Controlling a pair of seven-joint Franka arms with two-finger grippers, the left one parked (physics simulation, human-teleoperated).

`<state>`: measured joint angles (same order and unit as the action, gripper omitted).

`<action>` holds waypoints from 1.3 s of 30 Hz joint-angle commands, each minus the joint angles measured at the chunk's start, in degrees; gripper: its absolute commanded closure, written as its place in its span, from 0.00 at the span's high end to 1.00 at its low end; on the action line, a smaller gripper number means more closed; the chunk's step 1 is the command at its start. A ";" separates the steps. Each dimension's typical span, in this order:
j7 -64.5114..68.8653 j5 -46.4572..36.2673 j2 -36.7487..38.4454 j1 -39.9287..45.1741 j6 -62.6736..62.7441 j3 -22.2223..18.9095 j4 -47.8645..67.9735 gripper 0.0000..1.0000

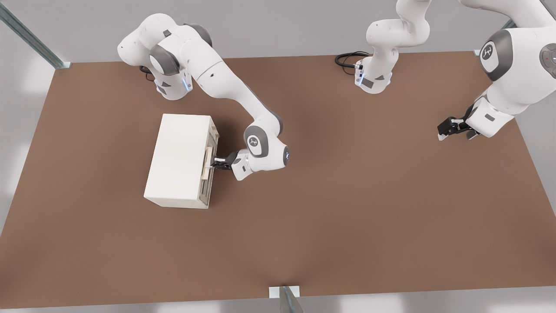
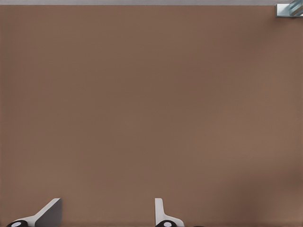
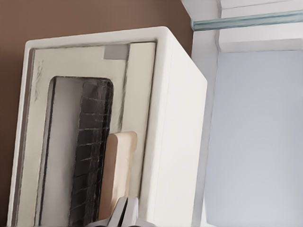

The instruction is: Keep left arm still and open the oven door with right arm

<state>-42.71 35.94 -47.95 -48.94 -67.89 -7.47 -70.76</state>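
The cream-white toaster oven [image 1: 180, 160] stands on the brown table [image 1: 347, 208] at the front view's left. Its oven door [image 1: 207, 167] faces the front view's right. In the right wrist view the door [image 3: 71, 156] shows a dark glass window [image 3: 92, 151] and a pale beige bar handle [image 3: 118, 165], and it lies against the oven's frame. My right arm [image 1: 243, 100] reaches down to the handle [image 1: 208, 163]. Its gripper [image 1: 216, 164] sits right at the bar. The fingers [image 3: 119, 215] are pressed together in front of the handle's end, with nothing seen between them.
The other arm's base [image 1: 373, 74] stands at the back of the table and its gripper [image 1: 451, 129] hangs over the front view's right side. Metal frame posts [image 1: 30, 37] stand at the table's corners and at its front edge [image 1: 286, 300].
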 commanded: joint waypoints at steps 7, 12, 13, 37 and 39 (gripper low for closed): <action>-1.94 0.18 0.14 -1.15 -1.28 0.09 0.88 0.00; 0.25 0.62 0.41 -1.94 -2.59 0.27 2.29 0.00; 5.00 0.71 0.93 -1.86 -2.42 -0.09 2.20 0.00; 6.41 2.64 -1.18 -1.51 -3.47 -2.81 0.18 0.00; 6.32 2.64 -1.26 -1.51 -3.47 -2.81 0.18 0.00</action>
<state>-37.89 38.72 -49.26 -50.45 -71.12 -10.26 -70.59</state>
